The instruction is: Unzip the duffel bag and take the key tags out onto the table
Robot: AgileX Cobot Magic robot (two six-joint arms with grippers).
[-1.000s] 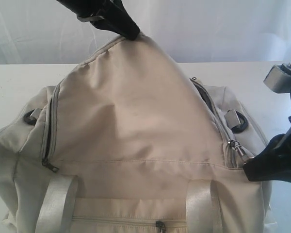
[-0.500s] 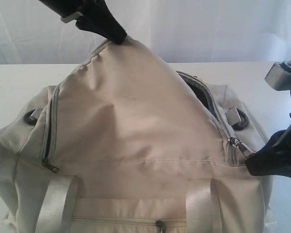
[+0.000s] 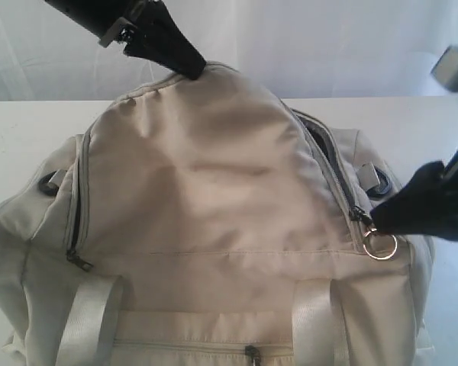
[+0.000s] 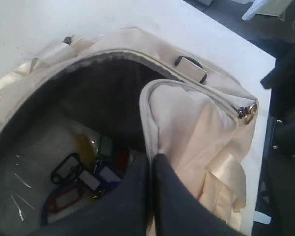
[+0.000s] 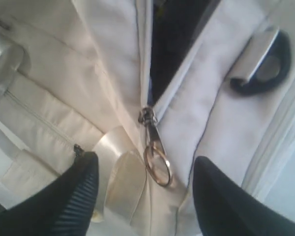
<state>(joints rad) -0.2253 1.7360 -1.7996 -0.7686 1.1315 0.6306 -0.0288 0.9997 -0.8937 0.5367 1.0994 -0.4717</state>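
The key tags [image 4: 86, 172] lie inside the duffel bag [image 3: 214, 229] on the table [image 3: 15, 130]. The left gripper [image 3: 192, 70] pinches the bag's flap up; the right gripper [image 5: 145, 189], jaws apart, apparently grips nothing, straddling the ring pull [image 5: 157, 169].

Key tags [image 4: 88, 169] partly behind left tool [image 4: 151, 162]

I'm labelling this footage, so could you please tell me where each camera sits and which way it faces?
Exterior view: off the arms, facing the duffel bag on the table; shows the left gripper pinching the flap and the right gripper.
Left wrist view: above the left gripper, looking into the bag at the key tags.
Right wrist view: looks between open fingers at the ring pull.
Shared: the ring pull shows in all three views.
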